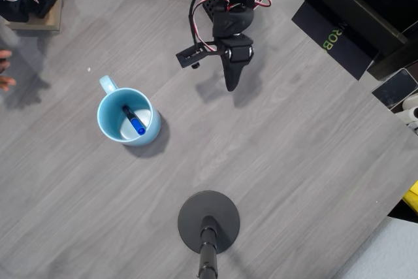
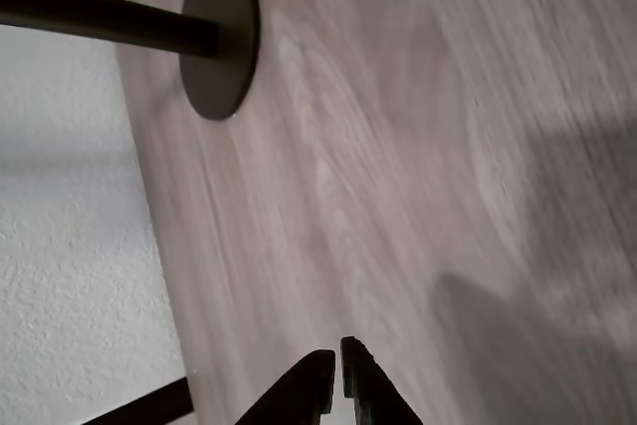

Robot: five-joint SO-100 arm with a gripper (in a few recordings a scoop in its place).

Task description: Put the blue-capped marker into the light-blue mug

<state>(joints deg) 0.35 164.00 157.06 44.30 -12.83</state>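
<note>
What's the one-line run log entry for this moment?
short blue-capped marker: inside round pale-blue ceramic mug | end effector: shut, empty, apart from mug | grey wood-grain table

In the overhead view the light-blue mug [image 1: 128, 116] stood upright on the table's left half, handle toward the far edge, with the blue-capped marker [image 1: 133, 121] leaning inside it, cap toward the near edge.

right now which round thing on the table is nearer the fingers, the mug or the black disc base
The round pale-blue ceramic mug, marker inside, lies slightly nearer the fingers than the flat black disc stand base.
</note>
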